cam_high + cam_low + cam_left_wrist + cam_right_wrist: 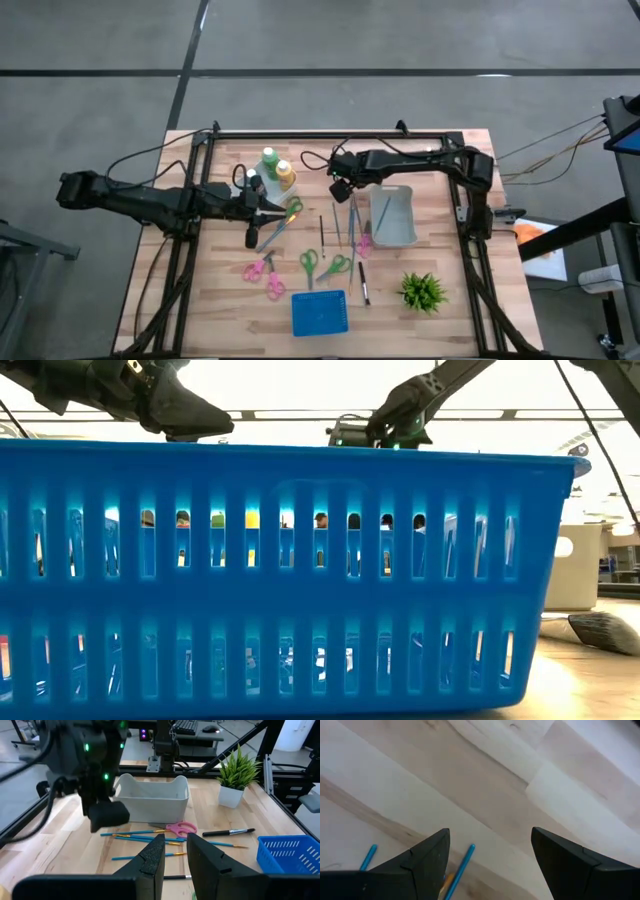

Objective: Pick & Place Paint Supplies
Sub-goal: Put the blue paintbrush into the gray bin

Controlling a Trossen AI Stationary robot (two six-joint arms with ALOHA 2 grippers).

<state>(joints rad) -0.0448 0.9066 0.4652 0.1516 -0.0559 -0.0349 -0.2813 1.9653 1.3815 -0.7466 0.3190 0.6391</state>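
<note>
Three squeeze bottles stand upright at the far left of centre: green (pixel 269 160), yellow-orange (pixel 285 175) and white-capped (pixel 254 183). Several thin brushes (pixel 337 228) lie flat on the wood mid-table, also seen in the left wrist view as blue brushes (pixel 145 838). My right gripper (pixel 345 190) hangs open just above their far ends, pointing steeply down; one blue brush end shows between its fingers, another beyond the left finger, untouched. My left gripper (pixel 176 851) waits left of the brushes, pointing nearly level, fingers a narrow gap apart, holding nothing.
A white bin (pixel 393 216) stands right of the brushes and a blue basket (pixel 320 312) at the near edge. Pink scissors (pixel 262 272), green scissors (pixel 310 264), a black-handled paintbrush (pixel 363 284) and a potted plant (pixel 422 292) lie around. Green-handled scissors (pixel 292 210) sit by my left gripper.
</note>
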